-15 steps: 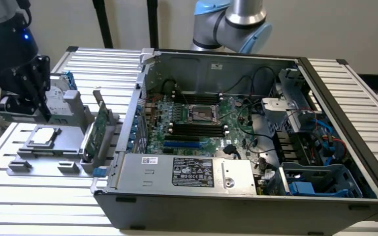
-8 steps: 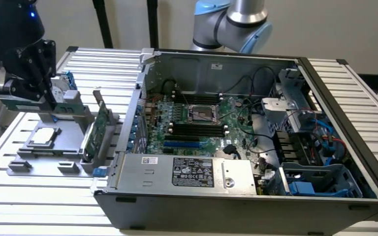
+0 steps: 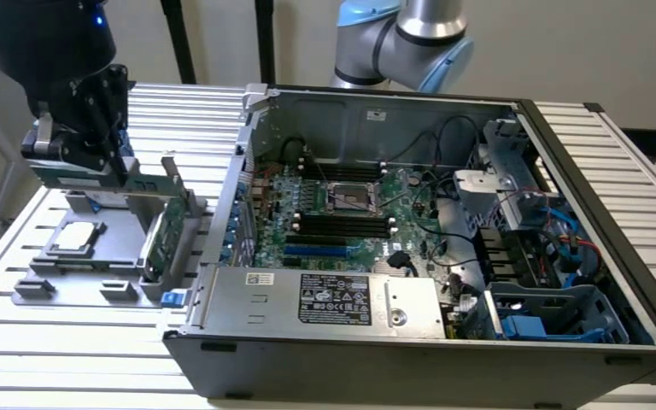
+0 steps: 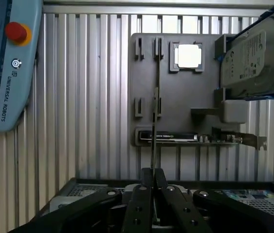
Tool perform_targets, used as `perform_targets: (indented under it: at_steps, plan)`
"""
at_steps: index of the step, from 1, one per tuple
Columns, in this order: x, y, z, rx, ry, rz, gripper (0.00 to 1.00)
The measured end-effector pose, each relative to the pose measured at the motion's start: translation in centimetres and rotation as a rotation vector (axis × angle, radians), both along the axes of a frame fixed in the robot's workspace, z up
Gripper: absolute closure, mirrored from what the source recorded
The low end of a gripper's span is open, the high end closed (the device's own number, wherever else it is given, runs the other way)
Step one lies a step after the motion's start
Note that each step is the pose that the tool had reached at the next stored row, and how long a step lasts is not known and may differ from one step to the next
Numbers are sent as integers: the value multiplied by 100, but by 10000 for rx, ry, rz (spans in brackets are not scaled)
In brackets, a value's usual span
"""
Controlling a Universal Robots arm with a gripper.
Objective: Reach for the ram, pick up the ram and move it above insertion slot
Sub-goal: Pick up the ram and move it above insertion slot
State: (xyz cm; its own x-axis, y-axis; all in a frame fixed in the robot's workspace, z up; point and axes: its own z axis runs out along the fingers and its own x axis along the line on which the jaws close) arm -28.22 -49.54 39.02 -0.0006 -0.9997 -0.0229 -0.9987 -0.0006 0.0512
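In the exterior view my gripper [image 3: 78, 166] hangs over the grey fixture [image 3: 49, 265] at the exterior view's left, outside the open computer case [image 3: 419, 342]. It is shut on the ram [image 3: 83, 182], a thin green stick held just above the fixture. In the wrist view the ram [image 4: 155, 111] shows edge-on as a thin dark line running out from between the black fingers [image 4: 139, 194] of my gripper [image 4: 152, 179]. The dark insertion slots [image 3: 345, 224] lie on the motherboard inside the case, well to the exterior view's right of the gripper.
On the fixture sit a silver processor chip [image 3: 78, 237] and a wider green card with a metal bracket [image 3: 168, 231]. A silver hard drive [image 4: 253, 53] stands at the fixture's edge. A teach pendant [image 4: 6, 63] lies on the slatted table [image 3: 66, 342]. The case wall [image 3: 231, 205] stands between the fixture and the motherboard.
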Motion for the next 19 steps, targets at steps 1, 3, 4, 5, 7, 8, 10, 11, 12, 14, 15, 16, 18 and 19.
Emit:
perform_targets:
  at_steps: [1, 3, 4, 5, 7, 8, 10, 11, 12, 14, 15, 16, 18, 19]
  plan:
    - [38, 1, 5, 31, -1, 1, 86]
    - [113, 3, 17, 90, 0, 0, 86]
    - [151, 3, 22, 123, 0, 0, 86]
    - [193, 4, 29, 155, 0, 0, 86]
    - [268, 5, 40, 218, -1, 1, 86]
    - [305, 6, 47, 249, 0, 0, 86]
    - [379, 7, 58, 316, -1, -1, 86]
    - [417, 8, 63, 348, 0, 0, 86]
    - [455, 8, 68, 381, 0, 1, 86]
    - [532, 9, 75, 445, 1, 1, 86]
    - [569, 10, 77, 474, 2, 1, 86]
    - [608, 10, 79, 500, 3, 2, 86]
    - [686, 12, 81, 545, 6, 2, 86]
    - [725, 13, 81, 561, 8, 2, 86]
